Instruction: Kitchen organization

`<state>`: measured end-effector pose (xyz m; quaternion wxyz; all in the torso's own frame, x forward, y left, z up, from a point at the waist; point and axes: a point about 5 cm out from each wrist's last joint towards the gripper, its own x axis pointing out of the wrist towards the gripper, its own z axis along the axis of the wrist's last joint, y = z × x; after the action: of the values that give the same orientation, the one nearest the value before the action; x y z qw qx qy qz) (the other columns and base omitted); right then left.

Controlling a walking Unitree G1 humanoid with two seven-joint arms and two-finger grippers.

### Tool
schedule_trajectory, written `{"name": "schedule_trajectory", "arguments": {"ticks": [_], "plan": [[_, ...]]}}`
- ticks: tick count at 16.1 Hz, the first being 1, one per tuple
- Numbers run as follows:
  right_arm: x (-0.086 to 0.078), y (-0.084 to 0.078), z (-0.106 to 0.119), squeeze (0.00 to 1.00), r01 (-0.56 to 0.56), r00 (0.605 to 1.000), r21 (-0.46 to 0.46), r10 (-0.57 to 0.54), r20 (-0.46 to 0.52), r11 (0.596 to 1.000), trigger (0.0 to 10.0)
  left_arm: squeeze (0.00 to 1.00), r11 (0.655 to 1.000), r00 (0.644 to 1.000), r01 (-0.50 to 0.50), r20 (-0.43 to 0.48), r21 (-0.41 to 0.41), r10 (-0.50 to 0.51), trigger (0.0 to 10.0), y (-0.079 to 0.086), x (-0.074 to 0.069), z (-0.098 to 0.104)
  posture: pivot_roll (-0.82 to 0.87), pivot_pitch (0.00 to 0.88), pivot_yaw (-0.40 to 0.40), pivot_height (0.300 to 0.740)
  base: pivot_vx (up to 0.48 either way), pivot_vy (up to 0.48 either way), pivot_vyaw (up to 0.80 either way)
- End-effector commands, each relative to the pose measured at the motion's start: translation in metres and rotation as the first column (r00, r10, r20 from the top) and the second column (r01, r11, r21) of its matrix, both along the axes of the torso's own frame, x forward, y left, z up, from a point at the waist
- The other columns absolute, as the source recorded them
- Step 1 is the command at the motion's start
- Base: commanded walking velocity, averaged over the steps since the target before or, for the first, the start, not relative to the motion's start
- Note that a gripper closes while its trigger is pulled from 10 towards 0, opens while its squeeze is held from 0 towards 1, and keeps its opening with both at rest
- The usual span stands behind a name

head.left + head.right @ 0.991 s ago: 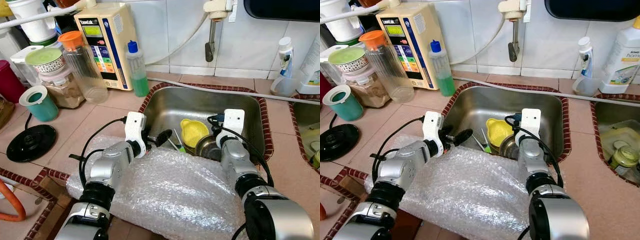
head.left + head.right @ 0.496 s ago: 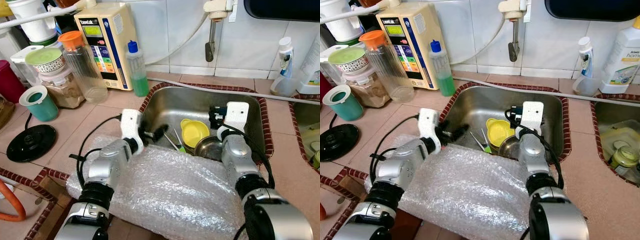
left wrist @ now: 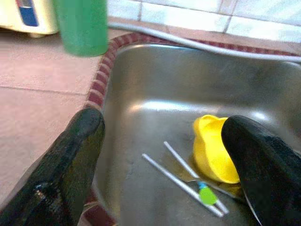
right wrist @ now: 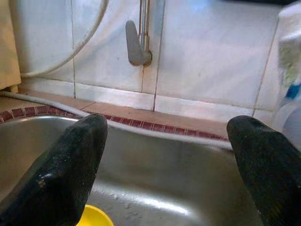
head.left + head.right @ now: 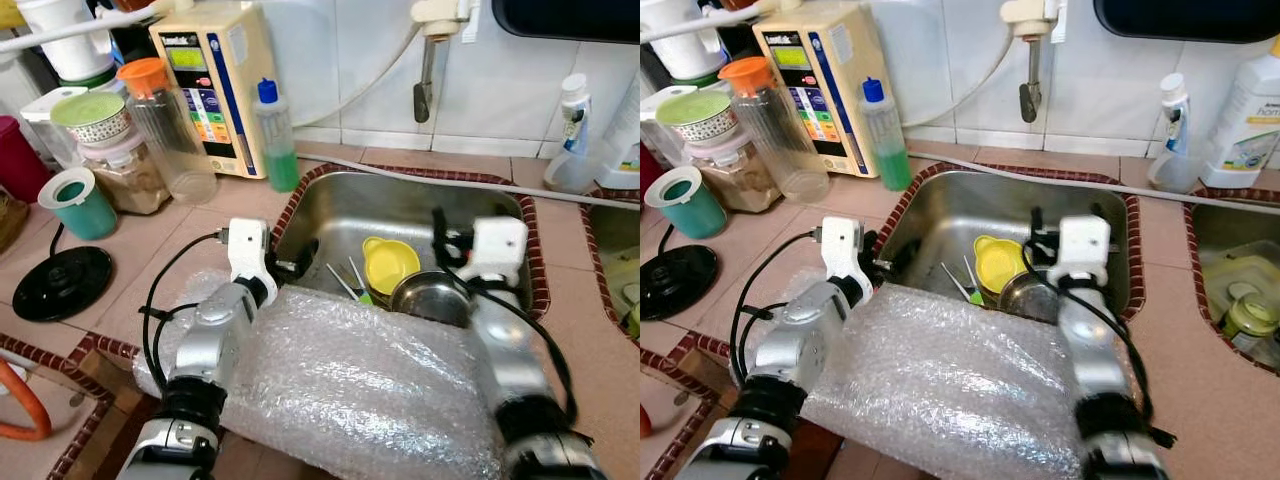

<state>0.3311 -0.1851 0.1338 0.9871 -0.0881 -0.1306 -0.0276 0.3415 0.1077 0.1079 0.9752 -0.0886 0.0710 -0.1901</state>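
Lying tipped: yellow cup [image 5: 388,265]

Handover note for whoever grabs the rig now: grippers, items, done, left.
Left gripper: open, empty, at the sink's left rim.
Right gripper: open, empty, over the sink, pointing at the back wall.
In the sink: yellow cup, steel bowl, two straws.
Bubble wrap lies on the counter in front of the sink.
Done: nothing lifted out.
Left: probably clear the sink items.
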Motion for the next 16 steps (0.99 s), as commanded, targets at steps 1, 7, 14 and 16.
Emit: {"name": "schedule_trajectory", "arguments": {"ticks": [1, 7, 14, 16], "plan": [[-0.003, 0.005, 0.009, 1.0, -0.03, 0.999, -0.011, 0.03, 0.028, 0.999, 10.0, 0.0, 0.999, 0.999, -0.033, 0.028, 0.033, 0.032, 10.0, 0.005, -0.001, 0.001, 0.01, 0.0, 0.105, 0.74, 0.0, 0.0, 0.0], [-0.034, 0.009, 0.013, 1.0, -0.046, 0.999, -0.044, 0.047, 0.023, 0.998, 10.0, 0.0, 0.984, 0.986, -0.168, -0.007, 0.062, 0.169, 10.0, 0.019, -0.009, -0.005, 0.0, 0.0, 0.06, 0.74, 0.0, 0.0, 0.0], [-0.036, 0.0, 0.017, 1.0, -0.024, 0.999, -0.05, 0.021, -0.05, 0.998, 10.0, 0.0, 0.993, 0.993, -0.12, -0.001, 0.017, 0.12, 10.0, 0.005, -0.016, -0.004, -0.01, 0.0, 0.044, 0.74, 0.0, 0.0, 0.0], [-0.037, 0.004, 0.014, 1.0, -0.016, 0.998, -0.027, 0.014, -0.067, 1.0, 10.0, 0.0, 0.988, 0.987, -0.152, -0.049, 0.011, 0.153, 10.0, 0.009, -0.022, -0.014, -0.01, 0.0, 0.074, 0.74, 0.0, 0.0, -0.8]]}}
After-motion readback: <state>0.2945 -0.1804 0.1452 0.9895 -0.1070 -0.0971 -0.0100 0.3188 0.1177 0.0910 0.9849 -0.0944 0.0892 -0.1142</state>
